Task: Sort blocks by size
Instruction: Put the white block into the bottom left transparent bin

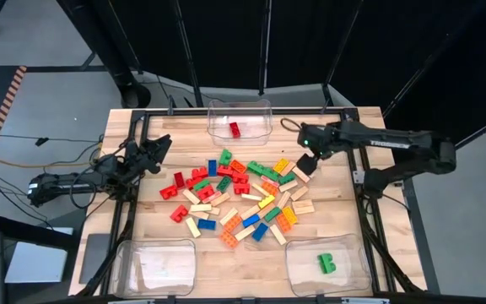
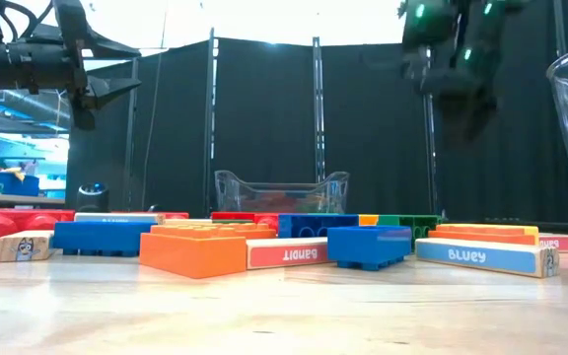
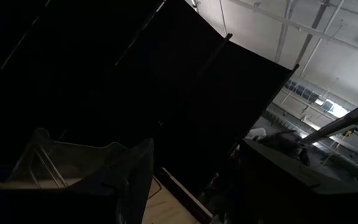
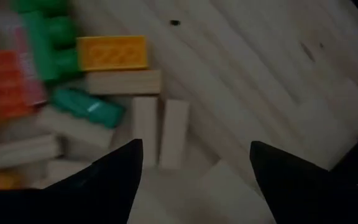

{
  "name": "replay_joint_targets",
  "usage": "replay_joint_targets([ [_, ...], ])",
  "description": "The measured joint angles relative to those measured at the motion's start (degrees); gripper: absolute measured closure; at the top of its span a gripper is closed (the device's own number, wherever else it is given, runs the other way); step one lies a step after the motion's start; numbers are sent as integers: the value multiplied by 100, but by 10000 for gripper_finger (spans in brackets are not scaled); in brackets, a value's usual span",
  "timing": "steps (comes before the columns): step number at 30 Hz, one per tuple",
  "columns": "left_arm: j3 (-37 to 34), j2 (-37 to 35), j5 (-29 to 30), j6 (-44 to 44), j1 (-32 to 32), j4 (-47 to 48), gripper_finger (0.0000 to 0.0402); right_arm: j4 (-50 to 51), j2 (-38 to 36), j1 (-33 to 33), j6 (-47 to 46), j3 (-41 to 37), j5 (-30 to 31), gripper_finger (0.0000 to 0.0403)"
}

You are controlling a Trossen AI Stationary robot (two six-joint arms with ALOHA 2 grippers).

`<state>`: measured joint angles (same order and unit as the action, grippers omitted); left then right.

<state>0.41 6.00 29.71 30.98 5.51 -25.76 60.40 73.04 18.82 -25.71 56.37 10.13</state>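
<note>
The blocks (image 1: 234, 198) lie in a loose pile on the middle of the wooden table: red, green, blue, yellow and orange studded bricks and pale tan bars. My right gripper (image 1: 305, 165) hangs open above the pile's far right part, pointing down. In the right wrist view, its gripper (image 4: 191, 168) has nothing between the fingers; tan bars (image 4: 160, 130) and a yellow brick (image 4: 112, 52) lie below. My left gripper (image 1: 154, 150) waits open at the table's left, raised off the table, also seen in the low view (image 2: 116, 67).
Three clear bins stand on the table. The far middle bin (image 1: 264, 110) holds a red brick (image 1: 234, 129), and the near right bin (image 1: 353, 270) holds a green brick (image 1: 325, 263). There is also a near left bin (image 1: 154, 266). Bare wood shows between the pile and the near bins.
</note>
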Motion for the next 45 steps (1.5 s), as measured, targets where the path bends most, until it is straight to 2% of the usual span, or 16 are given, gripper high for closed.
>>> replay_joint_targets([
  [4, -1, 0, 0, 101, 1, 1, 156, -685, 8, 483, 181, -544, -595, 95],
  [9, -1, 0, 0, 102, 1, 4, 156, -1164, 8, 610, 277, -1099, -795, 95],
  [20, 1, 0, 0, 125, -1, 98, 156, -2362, 29, 566, 242, -1911, -828, 96],
  [30, -1, -2, 2, 127, -1, 133, 156, -2908, 774, 524, 170, -2108, -1032, 101],
  [32, 1, -2, 1, 127, 0, 136, 156, -2931, 821, 525, 153, -2054, -952, 118],
  [34, 1, -2, 2, 125, -1, 138, 156, -2875, 827, 528, 36, -1991, -744, 154],
  [43, 1, -2, 2, 125, 0, 153, 156, -2792, 823, 567, 81, -1988, -775, 379],
  [45, 0, -2, 2, 126, -1, 153, 156, -2756, 795, 551, 23, -1988, -824, 389],
])
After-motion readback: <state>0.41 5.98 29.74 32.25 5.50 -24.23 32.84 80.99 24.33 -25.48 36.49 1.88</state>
